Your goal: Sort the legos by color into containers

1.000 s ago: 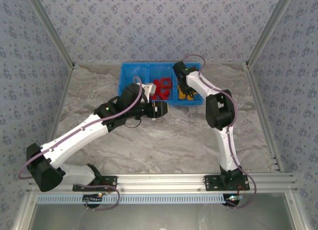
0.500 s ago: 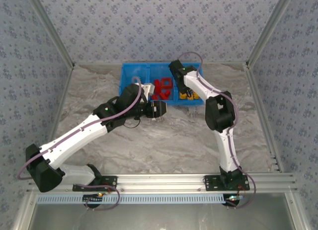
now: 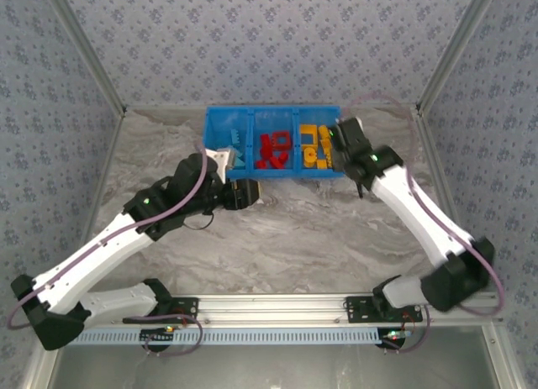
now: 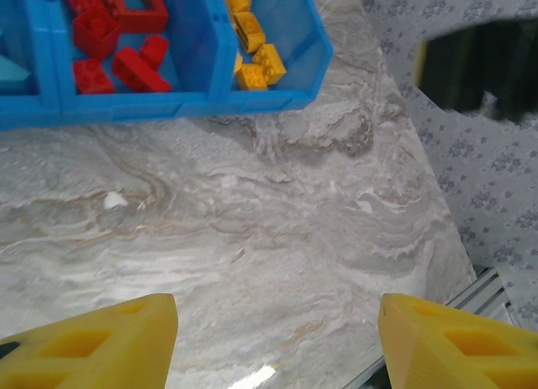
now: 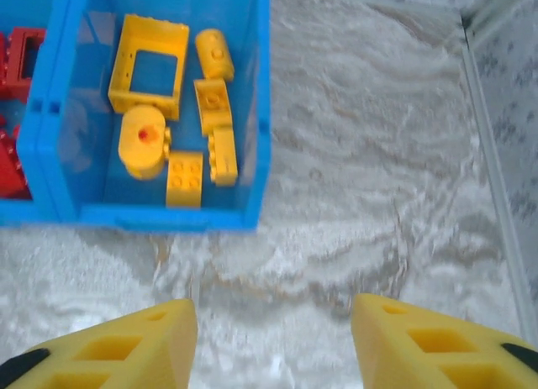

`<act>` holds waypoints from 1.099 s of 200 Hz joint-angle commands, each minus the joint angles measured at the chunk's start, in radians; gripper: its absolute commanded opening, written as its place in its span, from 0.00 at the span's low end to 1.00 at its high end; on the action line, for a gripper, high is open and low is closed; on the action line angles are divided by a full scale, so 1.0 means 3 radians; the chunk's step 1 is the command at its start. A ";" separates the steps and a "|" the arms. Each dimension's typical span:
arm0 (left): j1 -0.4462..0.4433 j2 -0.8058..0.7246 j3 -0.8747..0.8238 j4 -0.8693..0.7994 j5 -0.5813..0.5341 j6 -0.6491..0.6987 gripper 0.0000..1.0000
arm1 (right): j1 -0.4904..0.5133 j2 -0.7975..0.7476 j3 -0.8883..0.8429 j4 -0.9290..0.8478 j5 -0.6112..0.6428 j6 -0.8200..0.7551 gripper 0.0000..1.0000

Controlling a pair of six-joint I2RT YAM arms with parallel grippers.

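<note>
Currently the left claw and the right claw are both open and empty over the grey marbled tabletop, near the bright blue plastic bin. Its three compartments hold light blue plastic bricks on the left, red plastic bricks in the middle and yellow plastic bricks on the right.

Blue 3-compt bin: lt-blue legos left, red legos mid, yellow legos right.

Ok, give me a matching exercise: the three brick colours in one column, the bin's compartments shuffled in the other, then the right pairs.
Seen from the top camera, the bin:
1. red bricks
2. yellow bricks
3. light blue bricks

A. left compartment
B. right compartment
C. middle compartment

Pairs: 1-C, 2-B, 3-A.
</note>
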 commanded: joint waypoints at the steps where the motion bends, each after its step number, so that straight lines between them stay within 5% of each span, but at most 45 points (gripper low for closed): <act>1: 0.0095 -0.0256 -0.0123 -0.0371 -0.0158 0.0032 0.66 | 0.0003 -0.0664 -0.0598 0.0017 -0.0285 0.0286 0.62; 25: 0.0271 -0.0564 -0.0282 -0.0548 -0.0231 -0.0003 0.67 | 0.0003 -0.1458 -0.1077 -0.0189 -0.0458 0.0486 0.78; 36: 0.0355 -0.0701 -0.0362 -0.0606 -0.0249 -0.0012 0.68 | 0.0003 -0.1749 -0.1218 -0.0295 -0.0485 0.0559 1.00; 75: 0.0666 -0.0895 -0.0550 -0.0737 -0.0209 -0.0028 0.78 | 0.0008 -0.2188 -0.1379 -0.0420 -0.0493 0.0671 1.00; 83: 0.0732 -0.0889 -0.0562 -0.0755 -0.0211 -0.0043 0.85 | 0.0008 -0.2173 -0.1325 -0.0440 -0.0443 0.0697 1.00; 87: 0.0769 -0.0884 -0.0564 -0.0772 -0.0231 -0.0059 0.97 | 0.0010 -0.2160 -0.1294 -0.0442 -0.0419 0.0707 1.00; 115: 0.1091 -0.0807 -0.0595 -0.0759 -0.0349 0.0022 0.98 | 0.0007 -0.2122 -0.1218 -0.0294 -0.0199 0.0722 1.00; 134: 0.1132 -0.0691 -0.0587 -0.0605 -0.0791 0.0217 0.98 | 0.0004 -0.2118 -0.1301 0.0008 0.0073 0.0723 1.00; 164: 0.1252 -0.0235 -0.0434 -0.0798 -0.2198 -0.0092 0.98 | -0.0213 -0.1940 -0.1521 0.0545 0.0568 0.0657 1.00; 181: 0.1435 -0.0096 -0.0664 -0.0337 -0.2471 0.0155 0.98 | -0.0601 -0.1827 -0.1786 0.1138 0.0327 0.0412 1.00; 197: 0.1616 -0.0027 -0.1102 0.0572 -0.2460 0.0779 0.98 | -0.0903 -0.1755 -0.2260 0.1997 -0.0031 0.0052 1.00; 220: 0.1904 0.0136 -0.1455 0.1150 -0.2354 0.1162 0.98 | -0.1196 -0.1460 -0.2745 0.2879 -0.0150 -0.0273 1.00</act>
